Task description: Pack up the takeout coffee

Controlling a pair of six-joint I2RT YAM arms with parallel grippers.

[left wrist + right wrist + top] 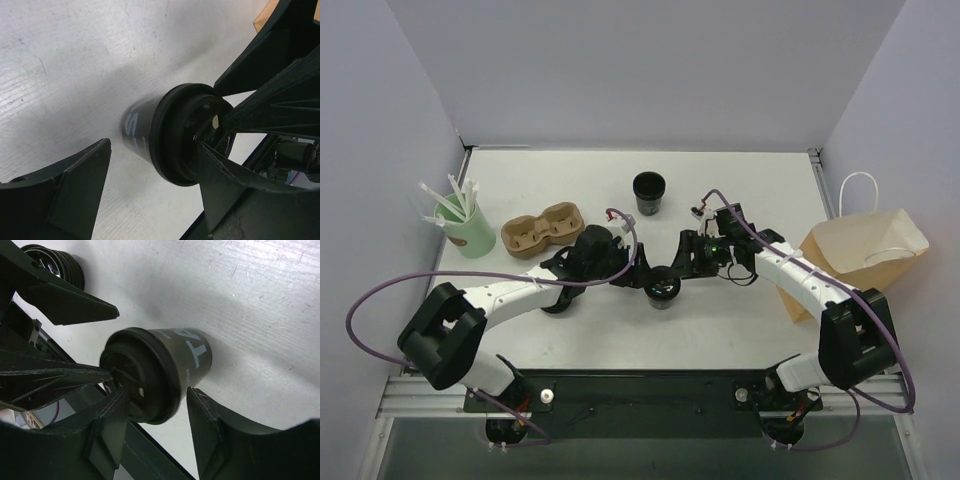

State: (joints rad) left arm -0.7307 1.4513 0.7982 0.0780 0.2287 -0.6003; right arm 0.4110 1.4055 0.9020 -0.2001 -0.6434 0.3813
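Observation:
The takeout coffee (663, 288), a small black cup with a black lid, stands on the white table near the front centre, between both grippers. My left gripper (638, 272) comes from the left and is open. In the left wrist view (155, 145) its right finger (235, 185) lies against the lid of the coffee (170, 132). My right gripper (685, 262) comes from the right and is open. In the right wrist view (156, 390) its fingers stand either side of the rim of the coffee's (165, 365) lid. Neither gripper is closed on the cup.
A brown paper bag (865, 255) with white handles lies at the right edge. A brown cup carrier (542, 230) and a mint-green cup of white straws (467, 225) stand at the left. A black cup-like object (649, 193) stands at back centre. A ribbed black stack (52, 262) sits beyond the left gripper.

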